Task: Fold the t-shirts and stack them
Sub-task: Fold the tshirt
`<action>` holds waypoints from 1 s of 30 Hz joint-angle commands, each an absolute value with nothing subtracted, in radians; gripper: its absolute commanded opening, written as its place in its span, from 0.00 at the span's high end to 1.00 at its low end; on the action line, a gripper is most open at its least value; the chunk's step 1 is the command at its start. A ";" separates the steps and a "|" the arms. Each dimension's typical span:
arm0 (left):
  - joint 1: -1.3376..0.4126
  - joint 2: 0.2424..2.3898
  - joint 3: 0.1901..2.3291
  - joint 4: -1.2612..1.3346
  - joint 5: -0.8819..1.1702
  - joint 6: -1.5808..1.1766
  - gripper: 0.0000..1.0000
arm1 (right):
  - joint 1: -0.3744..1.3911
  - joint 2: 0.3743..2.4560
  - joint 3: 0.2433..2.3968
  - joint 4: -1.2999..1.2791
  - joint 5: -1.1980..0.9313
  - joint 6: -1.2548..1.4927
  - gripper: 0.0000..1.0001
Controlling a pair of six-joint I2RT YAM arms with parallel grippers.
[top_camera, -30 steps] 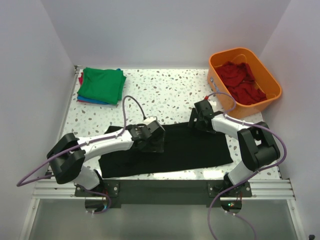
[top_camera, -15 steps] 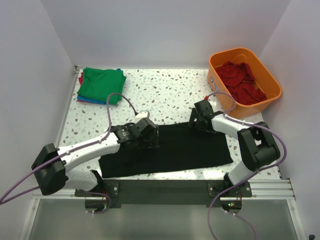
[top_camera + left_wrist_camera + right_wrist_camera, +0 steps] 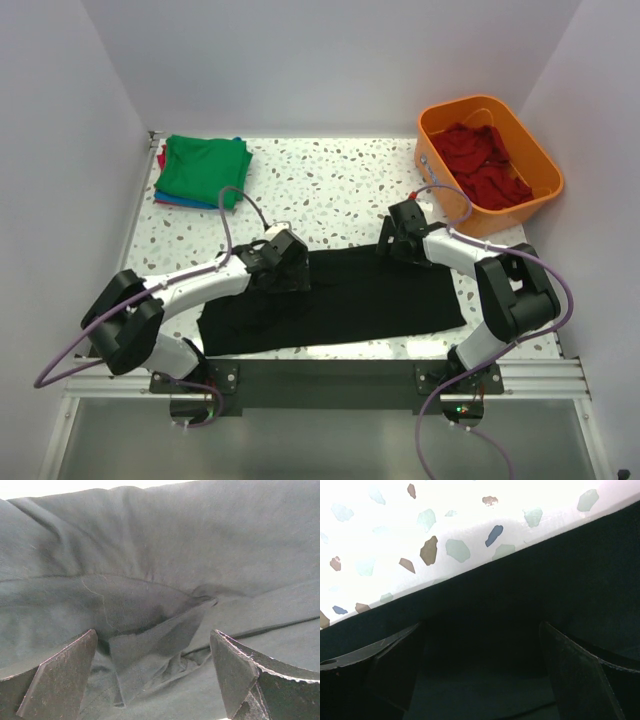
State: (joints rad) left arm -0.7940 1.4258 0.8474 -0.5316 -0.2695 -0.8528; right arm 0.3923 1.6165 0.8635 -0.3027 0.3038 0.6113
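A black t-shirt (image 3: 370, 298) lies folded into a long strip across the near middle of the table. My left gripper (image 3: 283, 268) is open, low over its left half, with a small raised fold of the black cloth (image 3: 165, 640) between the fingers (image 3: 65, 675). My right gripper (image 3: 395, 240) is open and rests on the shirt's far edge (image 3: 485, 625), the speckled table (image 3: 420, 525) just beyond. A stack of folded shirts, green on top (image 3: 203, 170), sits at the far left.
An orange bin (image 3: 540, 165) holding red shirts (image 3: 485, 160) stands at the far right. White walls close the table on the left, back and right. The metal rail (image 3: 330, 378) with the arm bases runs along the near edge.
My left arm has swung its gripper from the shirt's middle leftward and slightly away, to the shirt's left half. The right arm has not moved.
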 commanded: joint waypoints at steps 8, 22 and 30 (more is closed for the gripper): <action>-0.801 1.384 0.802 -0.451 -0.183 -0.850 0.00 | 0.390 1.646 0.856 -0.359 0.318 0.634 0.01; -0.952 1.419 0.831 -0.442 -0.114 -0.890 0.00 | 0.388 1.660 0.873 -0.379 0.325 0.627 0.01; -1.061 1.494 0.887 -0.459 -0.061 -0.902 0.00 | 0.388 1.654 0.871 -0.387 0.324 0.621 0.01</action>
State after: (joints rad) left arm -1.0397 1.4761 0.8513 -0.4789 -0.1062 -0.8806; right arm 0.3927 1.6299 0.8764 -0.3218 0.3229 0.6102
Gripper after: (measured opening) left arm 0.997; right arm 0.985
